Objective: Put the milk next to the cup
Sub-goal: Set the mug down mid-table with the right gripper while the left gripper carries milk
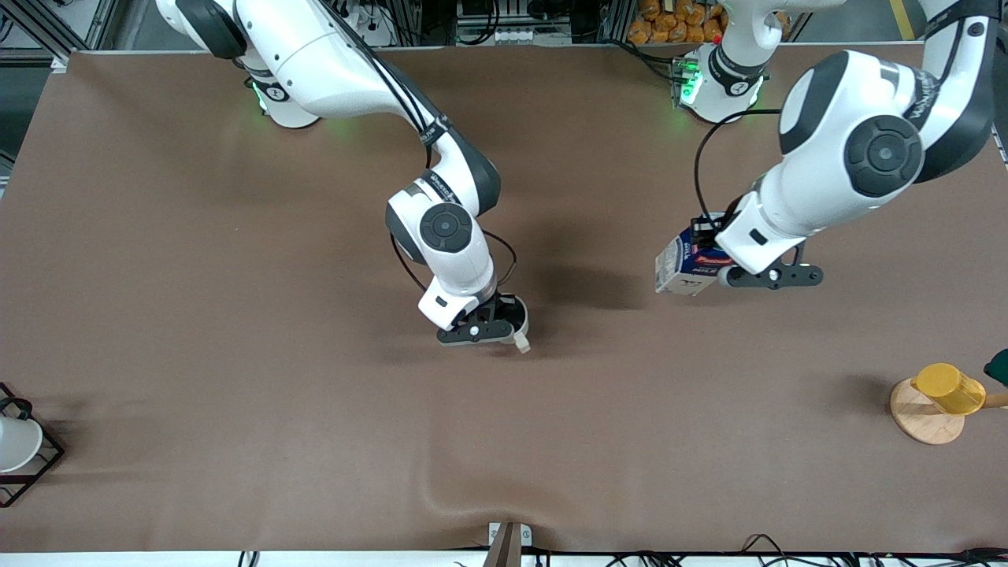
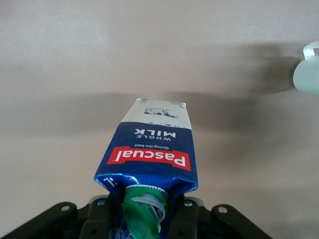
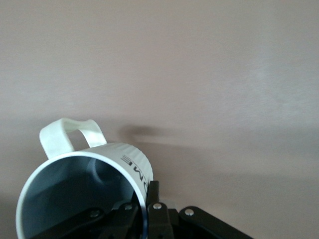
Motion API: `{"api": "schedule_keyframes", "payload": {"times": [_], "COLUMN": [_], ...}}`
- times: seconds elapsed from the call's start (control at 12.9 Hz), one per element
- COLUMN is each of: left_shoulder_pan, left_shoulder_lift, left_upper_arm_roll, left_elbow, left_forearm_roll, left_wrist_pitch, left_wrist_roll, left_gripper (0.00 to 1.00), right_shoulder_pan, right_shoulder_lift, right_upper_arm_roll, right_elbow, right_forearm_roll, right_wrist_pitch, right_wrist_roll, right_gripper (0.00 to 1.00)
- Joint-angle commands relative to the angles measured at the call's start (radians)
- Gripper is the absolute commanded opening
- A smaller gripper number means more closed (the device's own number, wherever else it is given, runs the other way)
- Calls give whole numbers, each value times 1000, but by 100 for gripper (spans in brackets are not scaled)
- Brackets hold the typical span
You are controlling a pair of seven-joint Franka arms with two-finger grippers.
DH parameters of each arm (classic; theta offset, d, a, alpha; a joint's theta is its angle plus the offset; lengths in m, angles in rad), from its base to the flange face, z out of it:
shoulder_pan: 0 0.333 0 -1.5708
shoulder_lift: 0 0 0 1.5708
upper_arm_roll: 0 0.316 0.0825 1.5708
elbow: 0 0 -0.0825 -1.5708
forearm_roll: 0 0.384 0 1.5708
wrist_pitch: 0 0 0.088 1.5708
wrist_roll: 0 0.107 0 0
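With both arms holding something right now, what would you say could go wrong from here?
1. The left gripper holds the milk only by its top, tilted above the table; it may swing or slip, and could tip if set down tilted.
2. The right gripper pinches just the cup wall at the rim, so the cup could twist or drop.
3. The milk must travel toward the cup, so the two arms might collide.

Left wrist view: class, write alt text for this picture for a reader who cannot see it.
A blue Pascual whole milk carton with a green cap is held at its top by the left gripper above a bare brown table. At the picture's edge, part of an off-white cup shows.
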Motion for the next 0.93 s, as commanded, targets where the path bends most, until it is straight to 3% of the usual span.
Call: {"api": "schedule_keyframes", "payload": {"times": [0.0,0.39,0.54,0.7,0.85], "left_shoulder_pan": [3,-31,-86,-126,-170], "left_shoulder_lift": [1,8,27,68,117], "left_upper_arm_roll": [-25,-25,-25,-25,-25], "left_elbow": [4,6,21,73,135], "left_forearm_roll": [-25,-55,-42,-28,-27], "left_wrist_pitch": [6,25,26,28,28], "left_wrist_roll": [-79,-149,-209,-321,-416], "left_gripper": [32,33,33,33,33], "right_shoulder_pan": [-20,-31,-40,-40,-42], "right_shoulder_lift": [-10,-19,-36,-68,-129], "right_upper_arm_roll": [-4,-4,-3,-3,-3], "right_elbow": [-42,-73,-66,-60,-59], "right_forearm_roll": [-39,-34,-30,-30,-31], "right_wrist_pitch": [1,-2,-14,-18,-113], "right_wrist_roll": [31,40,55,133,125], "right_gripper": [0,0,100,100,100]}}
